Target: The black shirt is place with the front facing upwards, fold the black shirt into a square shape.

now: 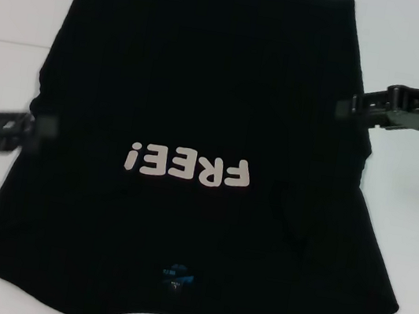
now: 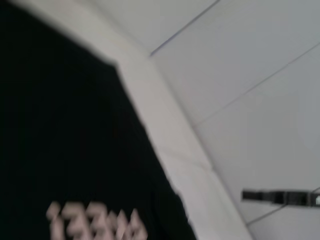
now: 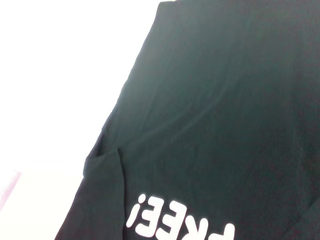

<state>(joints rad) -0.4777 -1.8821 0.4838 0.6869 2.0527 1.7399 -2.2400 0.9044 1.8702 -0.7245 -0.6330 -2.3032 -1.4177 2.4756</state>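
Black shirt (image 1: 199, 123) lies flat on the white worktop (image 1: 24, 16), lettering up. Left gripper (image 1: 38, 130) hovers at its left edge, right gripper (image 1: 349, 107) its right edge; neither grasps cloth.

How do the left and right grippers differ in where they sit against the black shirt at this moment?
In the head view, the left gripper sits at the black shirt's left edge, level with the FREE! lettering; the right gripper sits at the right edge, farther from the robot, above that lettering. The left arm barely enters the view; the right arm reaches in much farther. Both come in sideways at the shirt's side edges, with the shirt lying front up.
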